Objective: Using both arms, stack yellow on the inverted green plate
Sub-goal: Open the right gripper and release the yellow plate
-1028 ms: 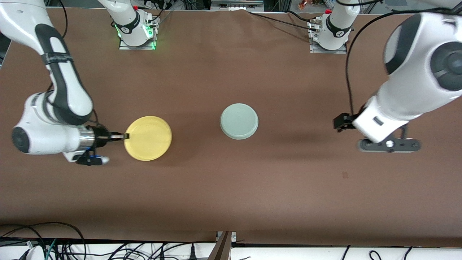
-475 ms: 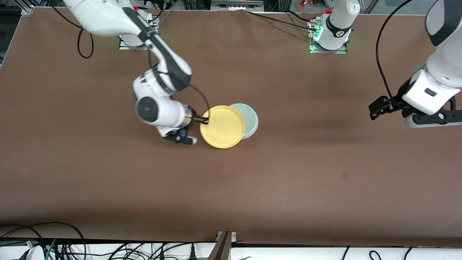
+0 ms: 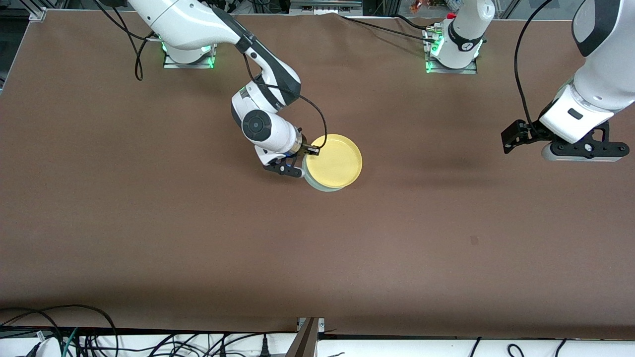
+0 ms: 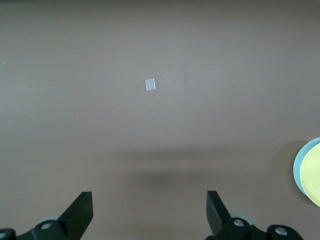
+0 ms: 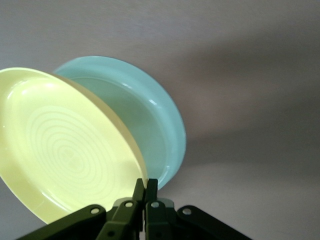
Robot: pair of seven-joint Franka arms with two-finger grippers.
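Note:
My right gripper (image 3: 311, 148) is shut on the rim of the yellow plate (image 3: 335, 160) and holds it tilted over the inverted pale green plate (image 3: 318, 185), which lies at the table's middle and shows only as a sliver under it. In the right wrist view the yellow plate (image 5: 60, 150) is pinched between my fingers at the gripper (image 5: 145, 186), with the green plate (image 5: 150, 125) just below. My left gripper (image 3: 583, 148) is open and empty, up over the left arm's end of the table. In the left wrist view (image 4: 149, 212) its fingers stand wide apart over bare table.
The brown table (image 3: 317, 258) bears a small pale mark (image 4: 150, 85) under the left gripper. Both arm bases (image 3: 188, 49) stand along the farthest edge. Cables hang by the nearest edge (image 3: 149, 342).
My right arm has carried the yellow plate from the right arm's end of the table to over the green plate. My left arm has drawn away.

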